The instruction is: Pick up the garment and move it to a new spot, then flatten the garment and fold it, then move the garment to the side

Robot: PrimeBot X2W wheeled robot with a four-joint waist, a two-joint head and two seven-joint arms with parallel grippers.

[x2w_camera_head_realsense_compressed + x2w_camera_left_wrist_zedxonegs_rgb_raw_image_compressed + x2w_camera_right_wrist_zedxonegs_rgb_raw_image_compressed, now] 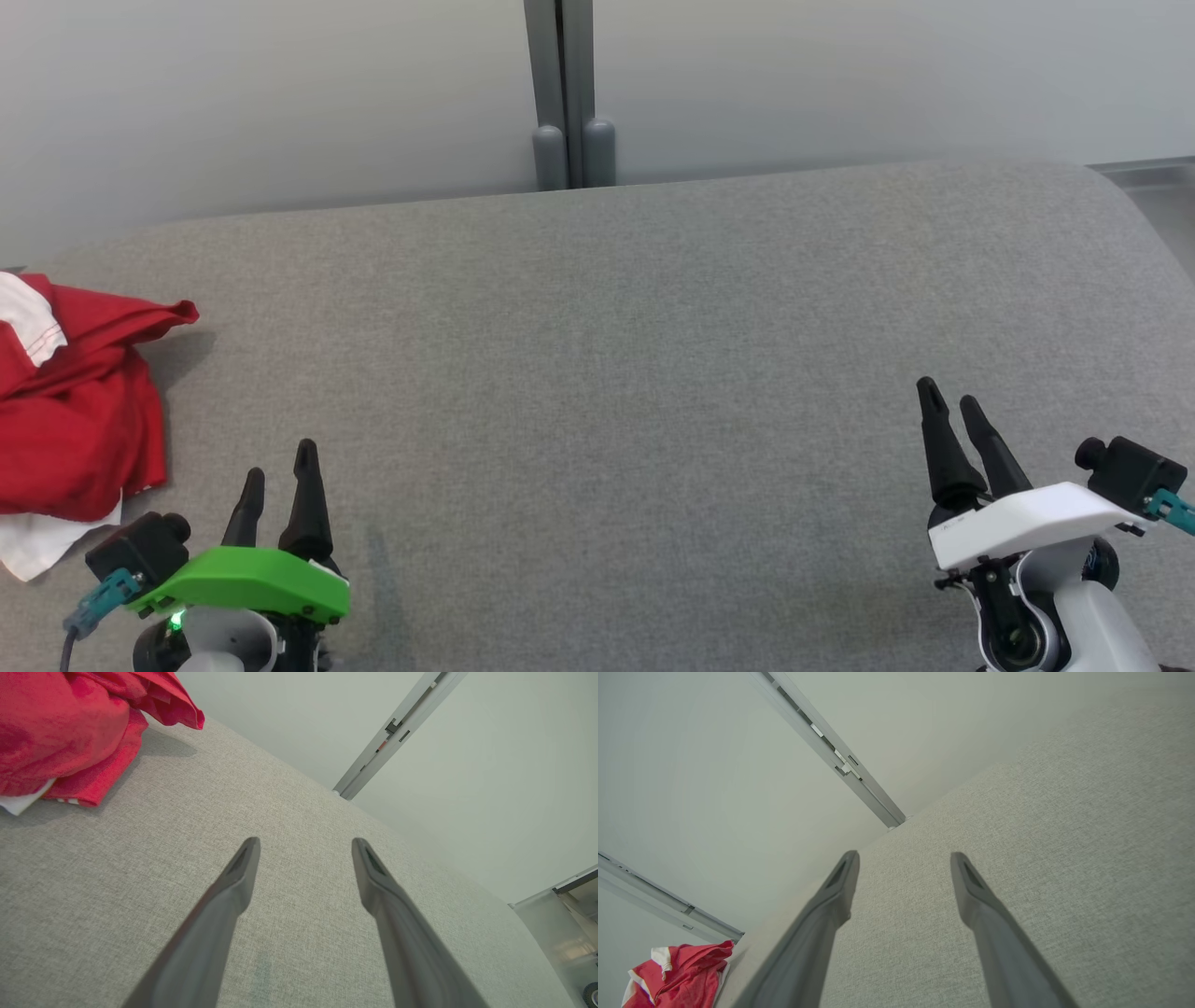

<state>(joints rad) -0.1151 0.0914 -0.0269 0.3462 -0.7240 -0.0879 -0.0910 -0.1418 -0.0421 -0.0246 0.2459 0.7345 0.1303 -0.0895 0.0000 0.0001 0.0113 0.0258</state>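
My left end effector (279, 457) nearest me, fingers spread wide and empty above the grey bench (607, 373), right end effector (945, 390) equally wide and empty, crumpled red-and-white garment (79, 411) just beyond my left one at the bench's left edge, pale wall (280, 93) behind

Crumpled red garment (75, 401) at grey surface's (597, 373) left edge; left claw (279, 457), right claw (948, 390) both spread, empty.
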